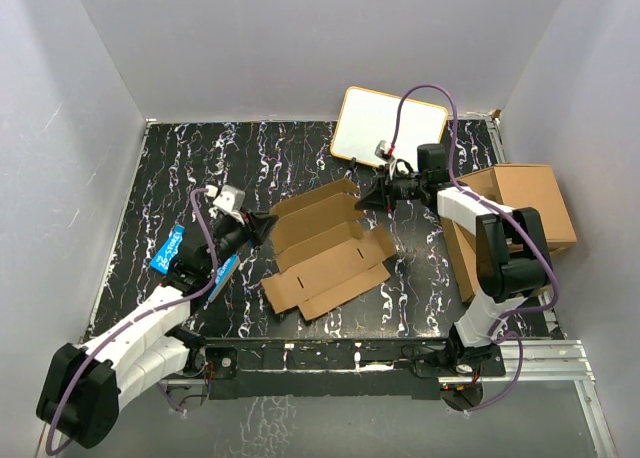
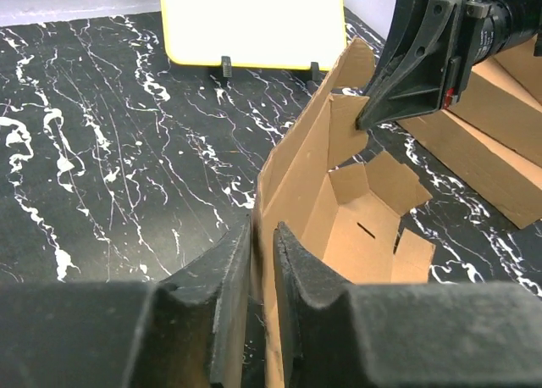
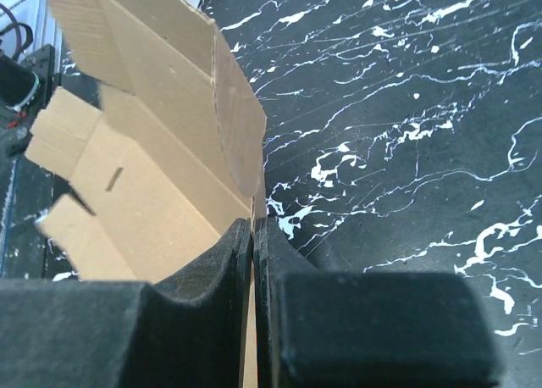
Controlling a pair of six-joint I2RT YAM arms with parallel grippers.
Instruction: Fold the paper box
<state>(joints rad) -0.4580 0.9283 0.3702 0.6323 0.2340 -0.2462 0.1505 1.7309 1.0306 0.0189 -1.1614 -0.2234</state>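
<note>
Paper box point(image 1: 330, 263) on black marbled table point(image 1: 230, 158); pale walls point(image 1: 300, 38).

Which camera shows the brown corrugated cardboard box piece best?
The top external view: the whole brown cardboard box piece shows, flaps spread. The left wrist view gives one raised wall; the right wrist view, a pinched flap.
</note>
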